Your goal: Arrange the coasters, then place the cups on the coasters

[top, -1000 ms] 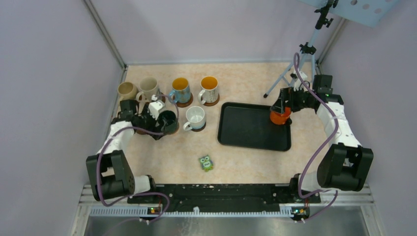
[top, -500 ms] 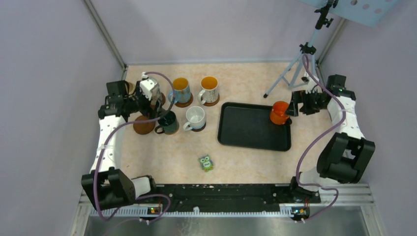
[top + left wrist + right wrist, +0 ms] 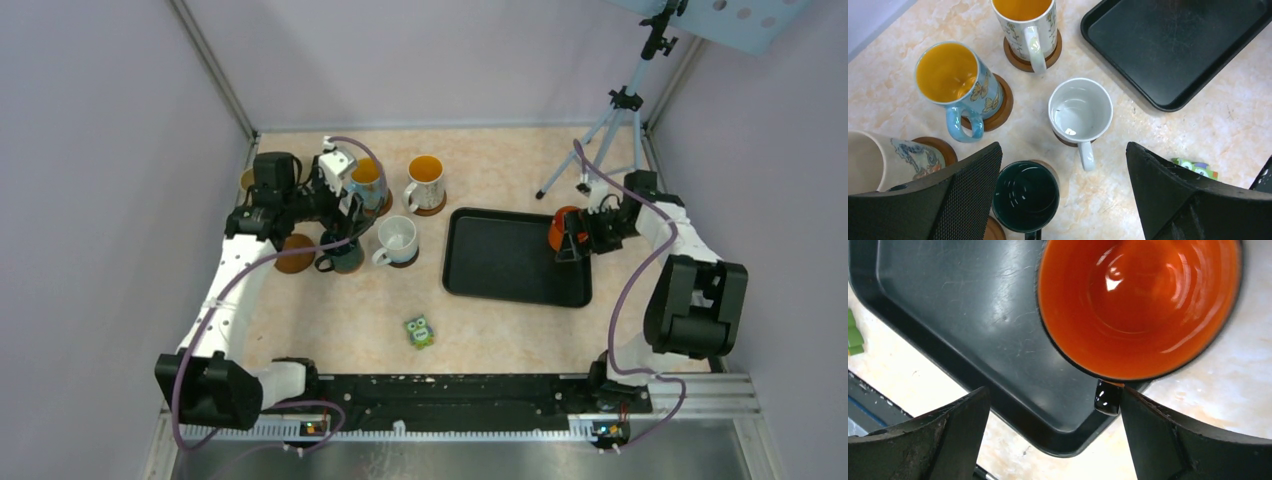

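Several cups stand on brown coasters at the back left: a cream cup (image 3: pixel 1024 20), a blue-handled cup (image 3: pixel 955 80), a plain white cup (image 3: pixel 1080 110) and a dark green cup (image 3: pixel 1025 197). A bare coaster (image 3: pixel 294 253) lies left of the green cup (image 3: pixel 340 252). My left gripper (image 3: pixel 350 205) hovers open above these cups, holding nothing; in its wrist view the left gripper (image 3: pixel 1064 147) spans the green and white cups. A small orange-red cup (image 3: pixel 1138 305) stands at the tray's far right corner. My right gripper (image 3: pixel 1054 390) is open beside it, one finger (image 3: pixel 1168 430) close to the cup's black handle (image 3: pixel 1108 397).
The black tray (image 3: pixel 500 265) lies right of centre. A green owl figure (image 3: pixel 418 331) sits near the front middle. A tripod (image 3: pixel 600 140) stands at the back right. Another cream cup (image 3: pixel 878 160) stands at the far left, and grey walls close both sides.
My left gripper moved away from the dark green cup, rose and swung back and right over the cup group. My right gripper pulled away from the orange-red cup, then came back beside it.
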You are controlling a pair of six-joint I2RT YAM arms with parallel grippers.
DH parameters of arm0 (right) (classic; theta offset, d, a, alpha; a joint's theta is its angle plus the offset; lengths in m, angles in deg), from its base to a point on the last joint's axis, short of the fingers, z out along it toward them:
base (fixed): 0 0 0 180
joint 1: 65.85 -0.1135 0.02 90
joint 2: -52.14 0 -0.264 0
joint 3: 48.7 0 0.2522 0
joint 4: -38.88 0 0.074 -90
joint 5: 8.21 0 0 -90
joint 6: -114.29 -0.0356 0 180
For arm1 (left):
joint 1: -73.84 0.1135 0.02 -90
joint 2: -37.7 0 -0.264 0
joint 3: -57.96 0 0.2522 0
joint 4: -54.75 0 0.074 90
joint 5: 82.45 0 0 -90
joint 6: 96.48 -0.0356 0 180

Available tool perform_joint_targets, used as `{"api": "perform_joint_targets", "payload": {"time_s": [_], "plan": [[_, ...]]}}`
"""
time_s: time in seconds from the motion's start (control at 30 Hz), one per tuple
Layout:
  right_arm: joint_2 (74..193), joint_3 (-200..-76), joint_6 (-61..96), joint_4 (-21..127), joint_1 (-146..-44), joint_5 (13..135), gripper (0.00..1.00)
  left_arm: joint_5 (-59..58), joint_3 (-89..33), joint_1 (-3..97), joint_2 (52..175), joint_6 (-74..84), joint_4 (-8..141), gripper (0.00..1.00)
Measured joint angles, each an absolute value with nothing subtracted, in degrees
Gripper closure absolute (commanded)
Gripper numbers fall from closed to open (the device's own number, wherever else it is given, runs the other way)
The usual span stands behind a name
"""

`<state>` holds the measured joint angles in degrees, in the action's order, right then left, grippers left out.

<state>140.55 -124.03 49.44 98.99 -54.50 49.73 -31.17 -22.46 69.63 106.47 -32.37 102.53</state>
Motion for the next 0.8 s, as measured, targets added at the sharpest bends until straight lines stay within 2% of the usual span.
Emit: {"api": "perform_joint_targets", "payload": {"time_s": [0.3,0.43,0.8], "plan": [[140.4,-122.4,47.6,98.7,-61.4,49.3,0.02,-28.1,-22.5,64.2,108.7,-25.4,97.6,0.01],[139.4,-122.4,46.6,98.7,-63.9,47.5,0.02,-23.7,-22.5,58.6,112.4,-20.7,94.6,0.01],[135.0,-122.5,41.5,97.9,-62.1,52.6,0.02,-12.3,-24.1,46.8,121.8,-12.6,88.2,0.01]]}}
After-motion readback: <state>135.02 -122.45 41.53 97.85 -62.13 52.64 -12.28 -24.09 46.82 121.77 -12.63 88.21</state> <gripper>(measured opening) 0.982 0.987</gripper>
